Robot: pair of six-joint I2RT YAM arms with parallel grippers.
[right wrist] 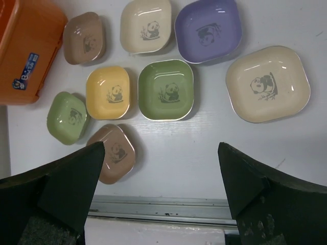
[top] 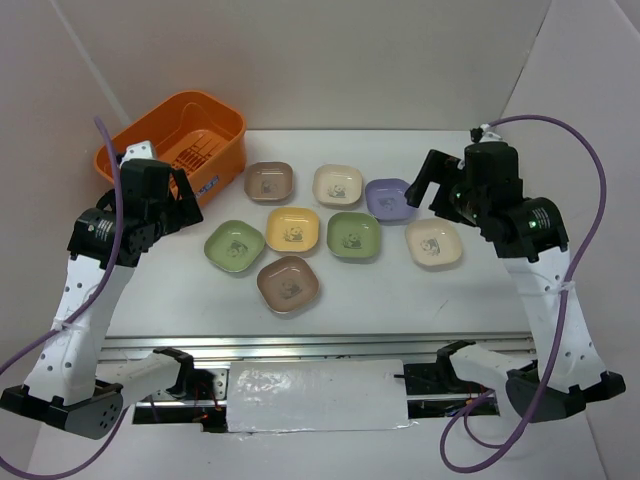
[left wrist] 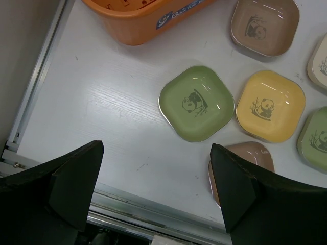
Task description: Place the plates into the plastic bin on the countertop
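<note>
Several pastel plates lie on the white countertop [top: 180,290]: brown [top: 269,181], cream [top: 338,184], lavender [top: 390,198], green [top: 234,246], yellow [top: 293,230], green [top: 353,235], cream [top: 433,243] and brown [top: 288,283]. The orange plastic bin [top: 228,140] stands at the back left and holds no plates. My left gripper [top: 186,192] [left wrist: 156,148] is open and empty, raised between the bin and the left green plate [left wrist: 196,102]. My right gripper [top: 424,182] [right wrist: 161,148] is open and empty, raised above the lavender plate [right wrist: 208,29].
A metal rail [top: 320,345] runs along the countertop's front edge, with a white sheet [top: 315,395] below it. White walls close in the back and both sides. Purple cables [top: 590,160] loop off both arms.
</note>
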